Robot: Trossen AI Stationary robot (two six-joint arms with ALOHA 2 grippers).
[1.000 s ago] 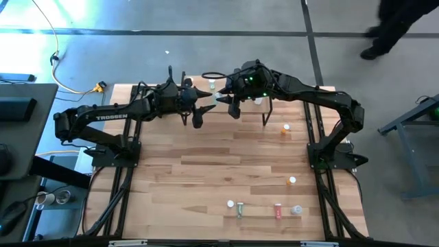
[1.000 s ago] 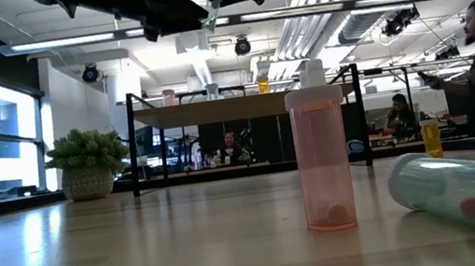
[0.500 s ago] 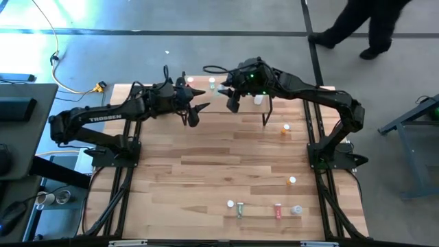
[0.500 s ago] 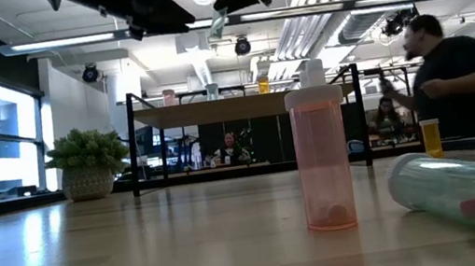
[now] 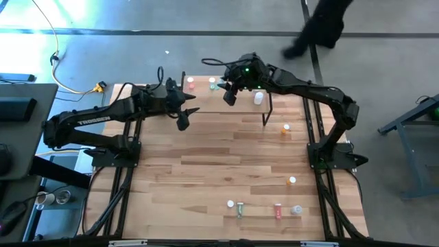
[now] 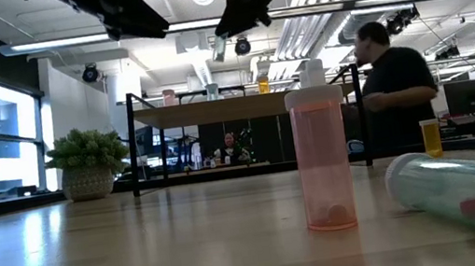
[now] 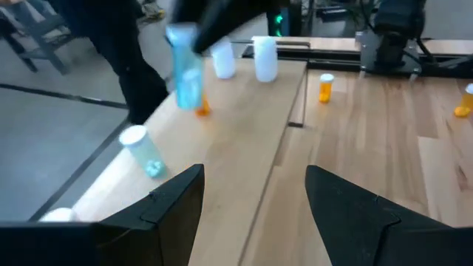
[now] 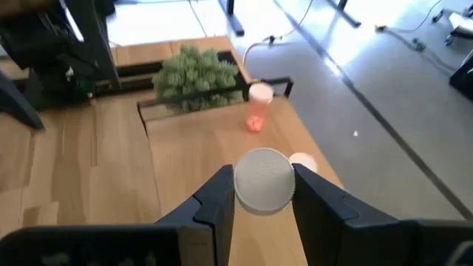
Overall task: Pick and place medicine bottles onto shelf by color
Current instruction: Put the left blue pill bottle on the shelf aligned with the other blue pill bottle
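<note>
Behind the bench a person walks past. Right gripper [image 5: 230,95] now hangs over the shelf [image 5: 243,104] at the far edge, fingers pinching a green bottle [image 6: 219,48]. Left gripper [image 5: 184,115] has backed off leftward, fingers wide and empty. Looks like drop-off's next.

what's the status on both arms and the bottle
Right gripper shut on a white-capped bottle above the shelf. Left gripper open, empty, beside shelf. Nothing blocking.
</note>
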